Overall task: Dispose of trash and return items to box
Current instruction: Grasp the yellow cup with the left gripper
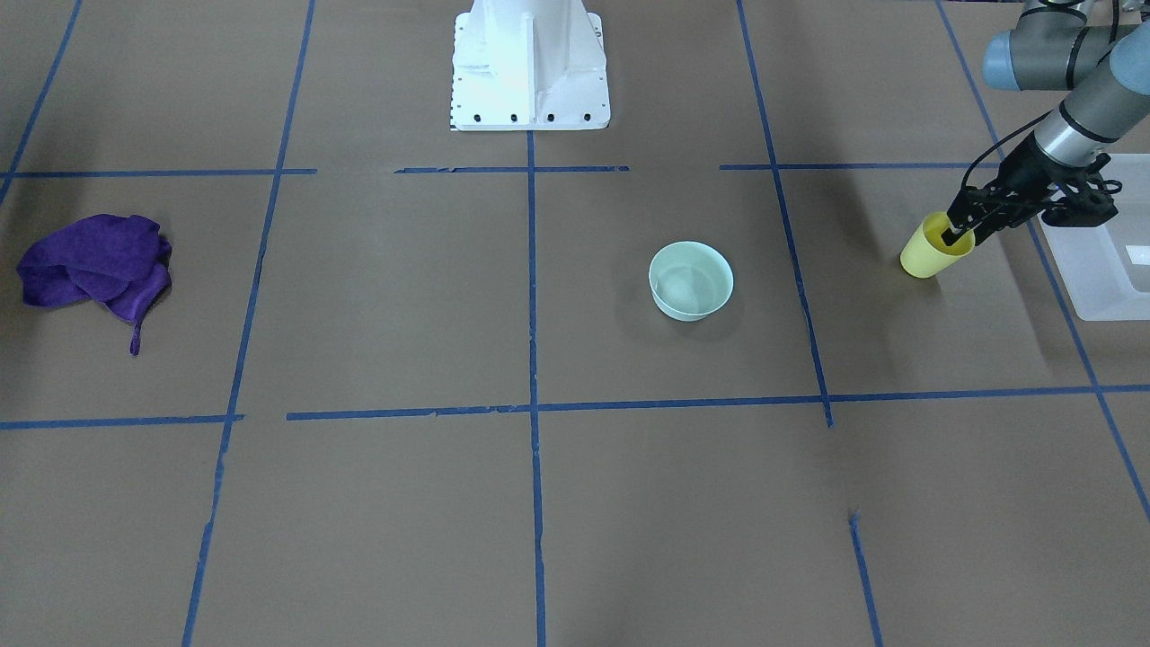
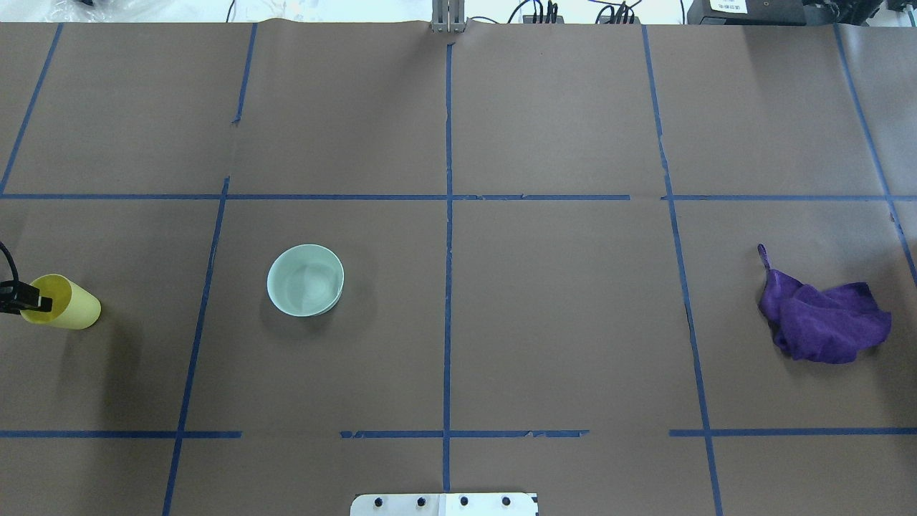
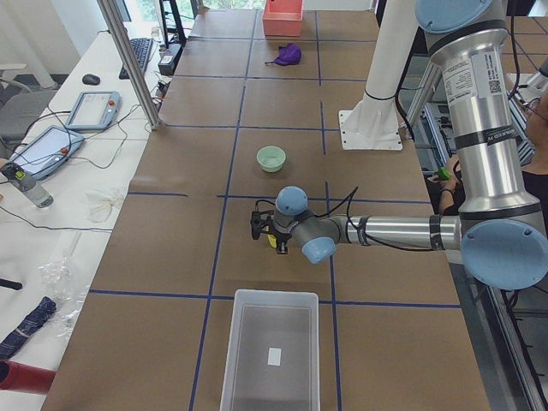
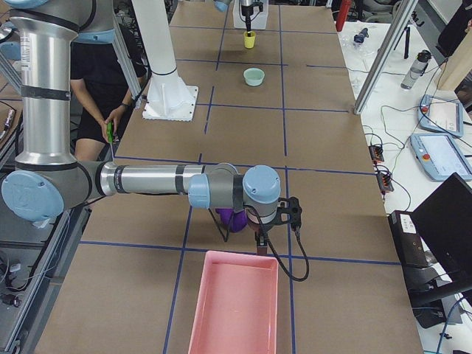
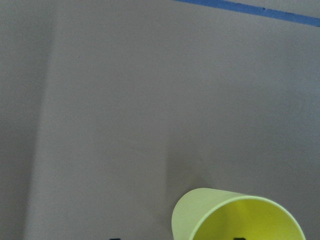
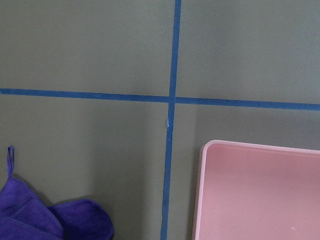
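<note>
The small yellow cup (image 1: 927, 253) stands upright at my left gripper (image 1: 954, 235), which is closing on its rim with one finger inside and one outside. This shows at the left edge of the overhead view, with the cup (image 2: 68, 304) and the gripper (image 2: 29, 301). The left wrist view has the cup (image 5: 235, 215) at the bottom. The mint-green bowl (image 1: 690, 280) (image 2: 306, 279) stands upright and alone near the middle. The translucent box (image 1: 1101, 270) (image 3: 270, 351) lies just beyond the cup. My right gripper (image 4: 262, 240) hangs over the pink tray's far edge; it is open.
A crumpled purple cloth (image 2: 824, 322) (image 6: 30, 220) lies on the robot's right side. A pink tray (image 4: 234, 306) (image 6: 260, 190) sits next to it at the table's end. The white robot base (image 1: 530, 63) stands at the table's back. Blue tape lines grid the brown surface.
</note>
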Tool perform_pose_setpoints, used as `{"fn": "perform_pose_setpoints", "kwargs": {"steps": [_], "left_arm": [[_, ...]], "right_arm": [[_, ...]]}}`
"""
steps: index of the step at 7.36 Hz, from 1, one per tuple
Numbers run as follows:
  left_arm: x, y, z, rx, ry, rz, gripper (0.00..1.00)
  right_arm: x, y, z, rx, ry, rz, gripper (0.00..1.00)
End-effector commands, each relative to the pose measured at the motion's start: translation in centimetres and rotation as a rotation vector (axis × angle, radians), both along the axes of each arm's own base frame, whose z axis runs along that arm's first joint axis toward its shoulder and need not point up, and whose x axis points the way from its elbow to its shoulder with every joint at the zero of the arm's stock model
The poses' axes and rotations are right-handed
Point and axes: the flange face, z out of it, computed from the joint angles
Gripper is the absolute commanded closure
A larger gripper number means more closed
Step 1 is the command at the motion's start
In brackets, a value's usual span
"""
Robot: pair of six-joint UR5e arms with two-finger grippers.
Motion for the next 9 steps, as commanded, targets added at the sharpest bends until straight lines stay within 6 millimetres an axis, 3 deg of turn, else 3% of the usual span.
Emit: {"fn": "perform_pose_setpoints", "kwargs": {"steps": [1, 4, 6, 7, 8, 9], "left_arm": [[0.4, 0.0, -0.2, 0.004, -0.001, 0.005, 1.00], [-0.2, 0.3, -3.4, 0.027, 0.044, 0.014, 1.00], [-0.7, 0.2, -6.2, 0.040, 0.077, 0.020, 1.00], [-1.3, -0.3, -7.3, 0.036, 0.068, 0.007, 1.00], [-1.4, -0.4, -9.1, 0.035, 0.041, 0.024, 1.00], [-3.3, -1.5, -10.3, 0.061, -0.002, 0.026, 1.00]], "right_arm": [[0.0, 0.0, -0.1, 0.001, -0.001, 0.000, 0.00], [0.0, -0.2, -0.4, 0.008, -0.002, 0.000, 0.00], [-0.2, -0.3, -3.2, 0.064, -0.001, -0.003, 0.00], [-0.4, -0.1, -2.8, 0.055, -0.005, -0.008, 0.00], [-2.4, -0.5, -2.5, 0.049, -0.012, -0.049, 0.00], [-3.4, 0.3, -2.1, 0.038, -0.052, -0.069, 0.00]]}}
